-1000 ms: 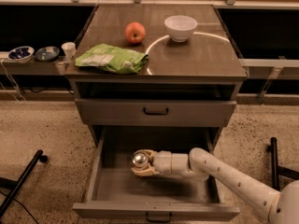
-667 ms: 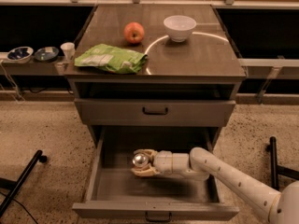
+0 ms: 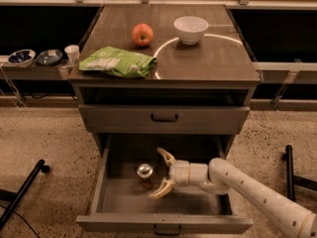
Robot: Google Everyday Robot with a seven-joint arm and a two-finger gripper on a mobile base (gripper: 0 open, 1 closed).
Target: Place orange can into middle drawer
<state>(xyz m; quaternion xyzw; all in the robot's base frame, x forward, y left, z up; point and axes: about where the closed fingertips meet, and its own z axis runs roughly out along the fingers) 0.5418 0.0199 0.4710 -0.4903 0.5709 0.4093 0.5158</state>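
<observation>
The orange can [image 3: 145, 176] stands upright on the floor of the pulled-out middle drawer [image 3: 163, 223], left of centre, with its silver top showing. My gripper [image 3: 161, 172] reaches into the drawer from the right on a white arm. Its two cream fingers are spread wide apart, one behind and one in front, just to the right of the can. The can stands free of the fingers.
On the cabinet top lie a red-orange apple [image 3: 142, 34], a white bowl [image 3: 190, 29] and a green chip bag [image 3: 118, 62]. The drawer above [image 3: 164, 118] is closed. Small bowls and a cup [image 3: 72, 53] sit on a ledge to the left.
My gripper was shut on the can; now its fingers have opened and drawn slightly right, leaving the can standing on the drawer floor.
</observation>
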